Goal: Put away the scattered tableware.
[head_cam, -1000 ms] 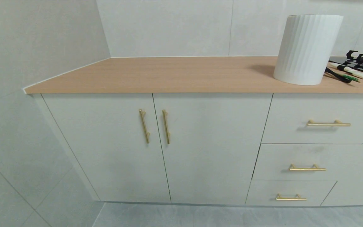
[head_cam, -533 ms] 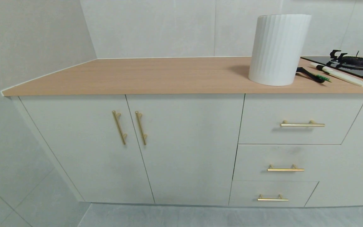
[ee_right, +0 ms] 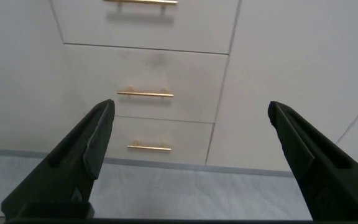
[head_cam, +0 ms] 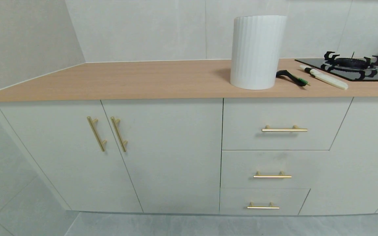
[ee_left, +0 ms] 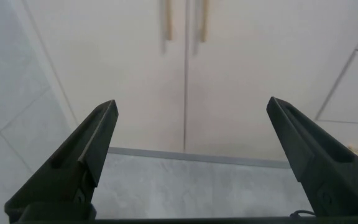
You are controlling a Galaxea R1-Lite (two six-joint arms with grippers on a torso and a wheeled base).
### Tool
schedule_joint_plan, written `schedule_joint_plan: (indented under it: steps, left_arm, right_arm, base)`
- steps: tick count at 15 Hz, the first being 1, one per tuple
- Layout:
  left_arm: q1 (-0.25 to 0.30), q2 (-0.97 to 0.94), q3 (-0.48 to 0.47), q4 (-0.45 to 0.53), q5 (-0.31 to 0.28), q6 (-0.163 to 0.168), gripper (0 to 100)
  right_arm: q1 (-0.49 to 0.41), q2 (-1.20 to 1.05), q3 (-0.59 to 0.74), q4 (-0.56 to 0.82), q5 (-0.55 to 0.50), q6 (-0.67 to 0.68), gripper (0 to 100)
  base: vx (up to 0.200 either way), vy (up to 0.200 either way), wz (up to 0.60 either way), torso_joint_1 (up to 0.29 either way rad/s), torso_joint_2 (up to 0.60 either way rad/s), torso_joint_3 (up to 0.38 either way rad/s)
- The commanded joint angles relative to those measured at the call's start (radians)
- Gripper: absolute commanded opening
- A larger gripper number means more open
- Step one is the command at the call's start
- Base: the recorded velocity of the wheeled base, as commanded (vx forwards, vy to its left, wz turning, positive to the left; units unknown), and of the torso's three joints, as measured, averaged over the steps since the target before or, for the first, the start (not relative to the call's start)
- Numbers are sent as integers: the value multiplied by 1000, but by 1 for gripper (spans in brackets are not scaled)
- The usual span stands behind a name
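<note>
Camera has panned right along the counter [head_cam: 143, 78]; left tool [ee_left: 190, 104] and right tool [ee_right: 190, 104] gape empty

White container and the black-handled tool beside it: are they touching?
Cannot tell. In the head view the tool reaches the outline of the container, perhaps passing behind it.

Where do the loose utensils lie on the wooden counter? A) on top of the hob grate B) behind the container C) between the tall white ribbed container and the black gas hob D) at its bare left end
C: the black-handled utensil and the long cream-coloured utensil lie flat on the wooden counter, between the tall white ribbed container and the black gas hob.
</note>
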Motion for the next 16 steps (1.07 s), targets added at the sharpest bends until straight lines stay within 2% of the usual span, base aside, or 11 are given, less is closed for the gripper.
schedule_joint_plan:
  steps: [1, 10, 11, 12, 13, 15, 16]
  left_arm:
    - [-1, 0, 0, 0, 1, 0, 100]
    - [-1, 0, 0, 0, -1, 0, 100]
    - [-1, 0, 0, 0, 1, 0, 100]
    - [-1, 0, 0, 0, 1, 0, 100]
    - [-1, 0, 0, 0, 1, 0, 100]
    - [1, 0, 0, 0, 1, 0, 100]
    - [-1, 0, 0, 0, -1, 0, 100]
  right_arm:
    - [-1, 1, 0, -1, 1, -1, 100]
    - [-1, 0, 0, -4, 9, -4, 100]
    - [12, 29, -103, -15, 33, 36, 100]
    - [31, 86, -173, -1, 62, 96, 100]
    - [47, 133, -187, 13, 84, 91, 100]
    - [119, 399, -196, 27, 196, 73, 100]
    - [133, 538, -213, 21, 203, 73, 100]
  base:
    - [0, 0, 0, 0, 0, 0]
    - [0, 0, 0, 0, 0, 0]
    - [0, 0, 0, 0, 0, 0]
    - [0, 0, 0, 0, 0, 0]
    - [0, 0, 0, 0, 0, 0]
    - [0, 0, 0, 0, 0, 0]
    - [0, 0, 0, 0, 0, 0]
